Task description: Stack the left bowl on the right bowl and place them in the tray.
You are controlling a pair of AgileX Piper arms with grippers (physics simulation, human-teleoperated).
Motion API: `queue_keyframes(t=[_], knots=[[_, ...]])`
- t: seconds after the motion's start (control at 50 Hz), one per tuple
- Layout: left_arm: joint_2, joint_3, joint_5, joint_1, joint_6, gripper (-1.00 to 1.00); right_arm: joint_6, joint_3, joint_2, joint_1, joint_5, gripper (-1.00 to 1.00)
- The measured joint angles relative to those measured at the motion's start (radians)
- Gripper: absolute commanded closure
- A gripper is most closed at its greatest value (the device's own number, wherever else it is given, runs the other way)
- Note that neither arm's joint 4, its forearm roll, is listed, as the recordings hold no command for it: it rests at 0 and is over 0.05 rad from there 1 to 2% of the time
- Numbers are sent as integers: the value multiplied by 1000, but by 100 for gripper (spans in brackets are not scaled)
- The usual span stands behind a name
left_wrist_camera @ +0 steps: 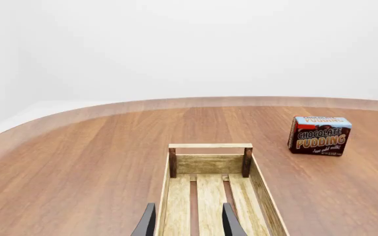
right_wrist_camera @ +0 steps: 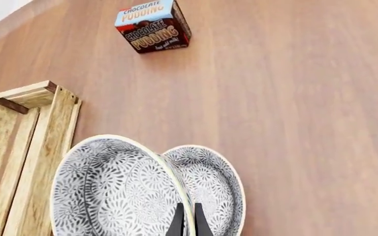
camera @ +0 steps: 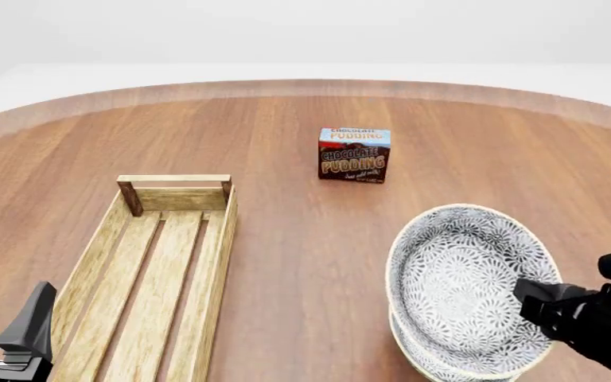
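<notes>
Two white bowls (camera: 465, 290) with grey floral patterning, a light-wood tray (camera: 152, 270), a brown-and-blue pudding box (camera: 355, 154).

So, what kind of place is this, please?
Probably a simulated tabletop workspace, not a real room: a bare wooden table against blank white surroundings. On it are only a wooden tray, a pudding box and two patterned bowls, with the right gripper on one rim.
</notes>
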Motion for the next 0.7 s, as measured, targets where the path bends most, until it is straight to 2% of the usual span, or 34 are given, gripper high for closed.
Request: queue_keyframes(t=[0.22,0.48,0.7], knots=[[0,0,0,0,0,-100,25,78,-20,-20,-57,100],[0,0,0,0,0,-100,23,117,18,-71,-136,100],[0,0,0,0,0,-100,22,161,63,-83,-210,100]])
